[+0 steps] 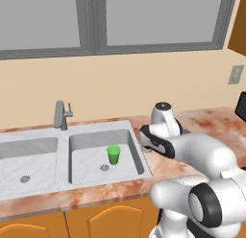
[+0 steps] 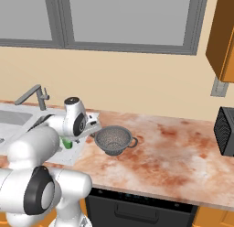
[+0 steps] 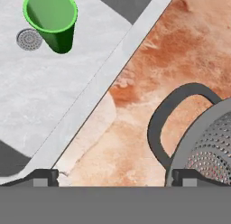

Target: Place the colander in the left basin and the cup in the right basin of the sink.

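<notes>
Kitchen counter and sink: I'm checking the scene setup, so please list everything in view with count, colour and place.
cup: one, bright green, upright in the right basin, beside its drain.
colander: one, dark grey, on the counter right of the sink.
left basin: one, pale marbled, nothing in it.
faucet: one, grey, middle back edge of the sink.
window: one, grey frame, above the sink.
wall outlet: one, grey, right wall.
gripper: one, dark fingertips, open, near the colander's loop handle.
</notes>
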Controlling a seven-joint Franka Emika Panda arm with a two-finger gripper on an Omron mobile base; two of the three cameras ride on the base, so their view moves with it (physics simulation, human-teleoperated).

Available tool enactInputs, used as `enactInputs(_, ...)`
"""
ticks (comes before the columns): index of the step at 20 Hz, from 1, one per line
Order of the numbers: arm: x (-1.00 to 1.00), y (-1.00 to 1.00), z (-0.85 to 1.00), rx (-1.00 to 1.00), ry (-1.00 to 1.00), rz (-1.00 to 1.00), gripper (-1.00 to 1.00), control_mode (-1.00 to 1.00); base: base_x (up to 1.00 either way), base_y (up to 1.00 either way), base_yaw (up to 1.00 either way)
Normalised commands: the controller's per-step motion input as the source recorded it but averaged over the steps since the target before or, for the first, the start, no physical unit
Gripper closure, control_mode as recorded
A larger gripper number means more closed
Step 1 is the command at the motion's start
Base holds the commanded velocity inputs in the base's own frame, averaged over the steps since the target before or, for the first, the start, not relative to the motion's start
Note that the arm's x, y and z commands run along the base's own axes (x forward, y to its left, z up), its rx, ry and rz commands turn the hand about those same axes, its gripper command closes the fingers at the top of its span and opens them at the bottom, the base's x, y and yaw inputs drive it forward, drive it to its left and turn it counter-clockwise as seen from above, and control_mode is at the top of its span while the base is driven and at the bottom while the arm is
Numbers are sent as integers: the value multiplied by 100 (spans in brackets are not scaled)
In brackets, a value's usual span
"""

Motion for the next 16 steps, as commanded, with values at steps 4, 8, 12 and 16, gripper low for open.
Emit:
enactInputs(4,25,-61,0,0,0,4,-100,-100,0,0,0)
enactInputs(8,13,-56,-4,0,0,0,-100,-100,0,0,0)
enactInputs(12,2,-20,-7,0,0,0,-100,-100,0,0,0)
enactInputs(16,-8,21,-9,0,6,-5,-100,-100,0,0,0)
